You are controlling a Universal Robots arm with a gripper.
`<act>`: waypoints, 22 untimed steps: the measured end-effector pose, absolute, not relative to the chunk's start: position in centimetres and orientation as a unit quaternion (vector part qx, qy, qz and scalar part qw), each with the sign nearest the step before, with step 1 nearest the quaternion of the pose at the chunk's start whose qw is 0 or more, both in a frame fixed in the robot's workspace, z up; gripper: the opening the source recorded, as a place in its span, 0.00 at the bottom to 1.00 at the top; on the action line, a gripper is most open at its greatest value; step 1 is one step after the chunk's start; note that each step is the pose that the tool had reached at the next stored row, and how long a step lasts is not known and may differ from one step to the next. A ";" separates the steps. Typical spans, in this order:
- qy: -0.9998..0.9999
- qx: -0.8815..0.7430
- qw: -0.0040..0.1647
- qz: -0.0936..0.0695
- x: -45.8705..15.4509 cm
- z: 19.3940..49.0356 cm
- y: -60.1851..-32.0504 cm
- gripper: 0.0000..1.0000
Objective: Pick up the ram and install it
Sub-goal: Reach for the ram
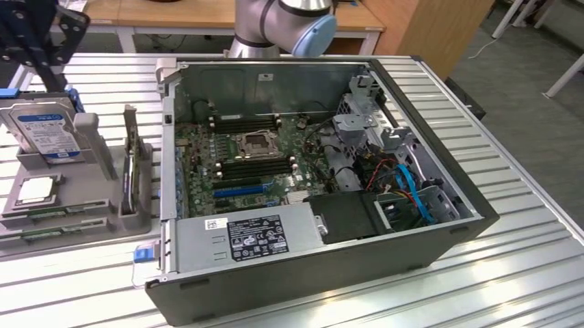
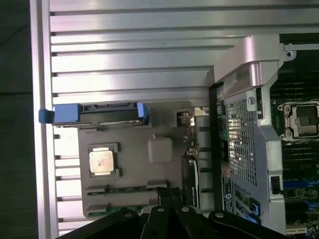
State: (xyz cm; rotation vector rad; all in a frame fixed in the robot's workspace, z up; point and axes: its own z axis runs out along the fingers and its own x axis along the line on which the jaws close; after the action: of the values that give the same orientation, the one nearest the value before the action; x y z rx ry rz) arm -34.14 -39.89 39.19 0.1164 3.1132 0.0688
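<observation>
Two ram sticks, thin and green, lie side by side in slots of the grey holder tray (image 1: 91,215): one ram (image 1: 53,213) (image 2: 119,189) and a second ram (image 1: 48,232) (image 2: 105,209) beside it. My gripper (image 2: 169,195) hangs high above that tray with its black fingers pressed together and nothing between them. In the exterior view the gripper (image 1: 41,63) is the dark shape at the top left, over the tray's far end. The black memory slots (image 1: 256,167) lie next to the CPU socket (image 1: 256,143) inside the open computer case (image 1: 438,225).
The tray also carries a hard drive (image 1: 44,133) with blue rails, a square silver CPU chip (image 1: 37,190) (image 2: 102,160) and an upright card (image 1: 135,171). Inside the case are a power supply (image 1: 251,236), a drive cage (image 1: 360,130) and blue cables (image 1: 411,184). All stands on a ribbed metal table (image 1: 511,273).
</observation>
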 end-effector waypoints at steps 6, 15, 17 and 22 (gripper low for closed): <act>0.999 0.037 0.013 0.022 -36.0 39.2 -39.9 0.10; 0.999 0.037 0.013 0.022 -38.1 39.1 -39.9 0.10; 0.999 0.037 0.013 0.022 -38.4 39.1 -39.9 0.10; 0.999 0.037 0.013 0.022 -38.5 39.1 -39.9 0.10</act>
State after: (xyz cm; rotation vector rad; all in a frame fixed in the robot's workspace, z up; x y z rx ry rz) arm -38.54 -39.89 39.12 0.1164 3.1131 0.0689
